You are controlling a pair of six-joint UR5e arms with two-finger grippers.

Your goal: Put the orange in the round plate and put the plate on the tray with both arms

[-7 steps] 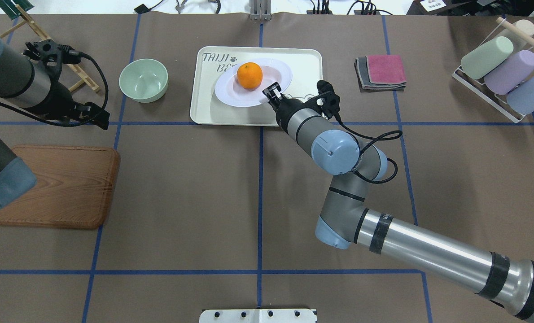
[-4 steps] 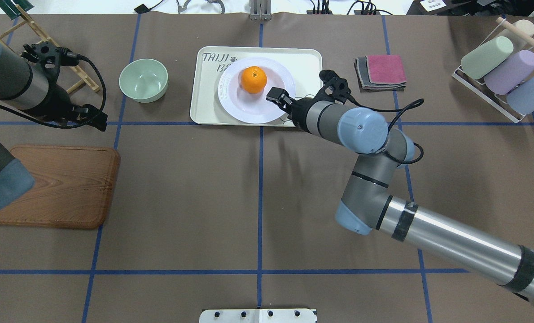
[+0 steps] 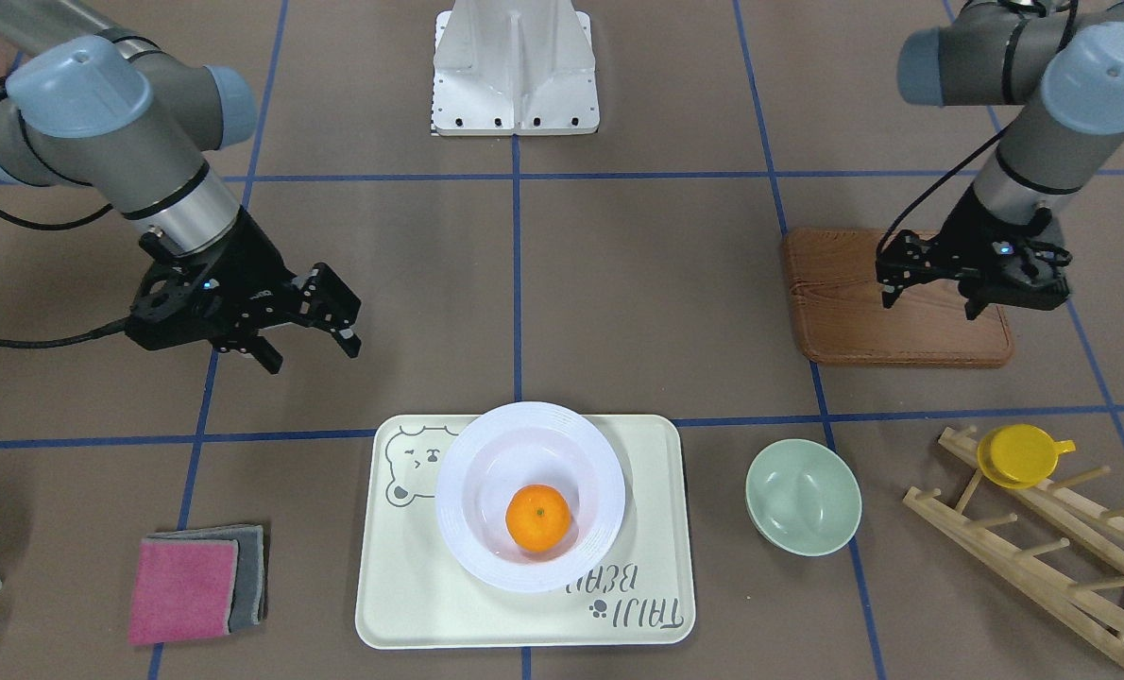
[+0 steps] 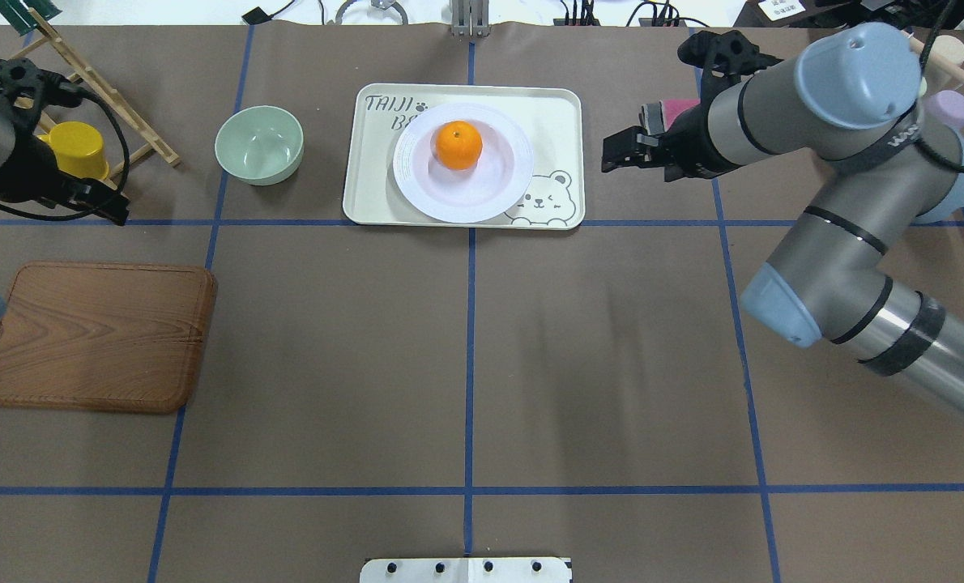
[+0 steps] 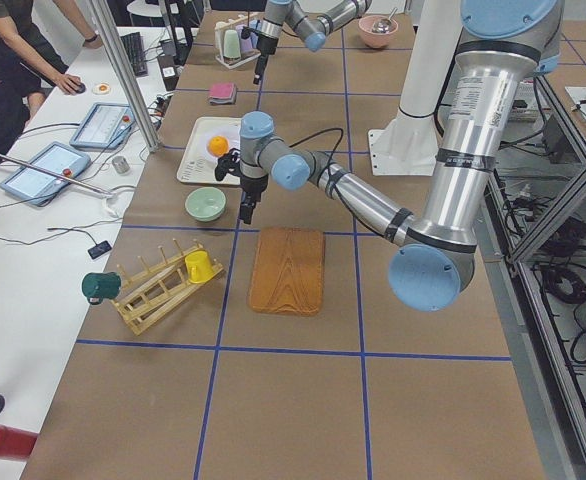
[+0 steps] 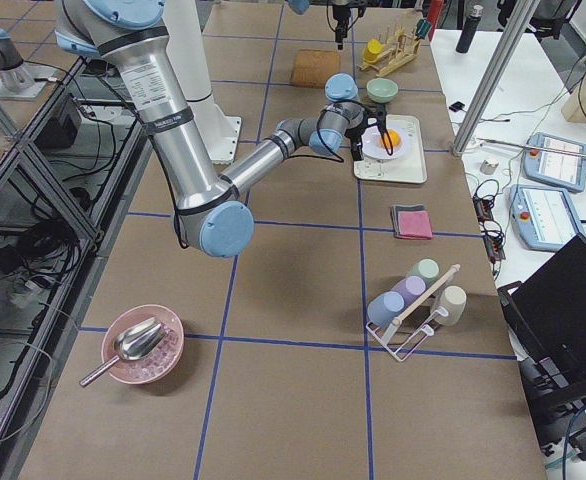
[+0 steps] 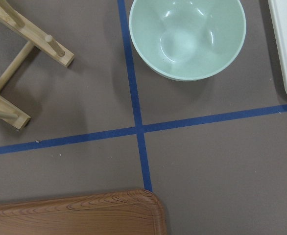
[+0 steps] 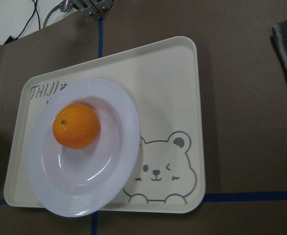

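Note:
The orange lies in the white round plate. The plate rests flat on the cream bear tray. My right gripper hangs open and empty, off the tray's side and well apart from the plate. On the other side my left gripper is open with nothing in it, raised near the wooden board and far from the tray. Neither wrist view shows its own fingers.
A pale-green bowl stands beside the tray. A wooden board lies at the left. A wooden rack holds a yellow cup. Folded cloths and a cup rack sit on the right side.
My right gripper let go of the plate's rim and drew back to the right, away from the tray. The plate went from tilted to flat. The left arm pulled back leftward.

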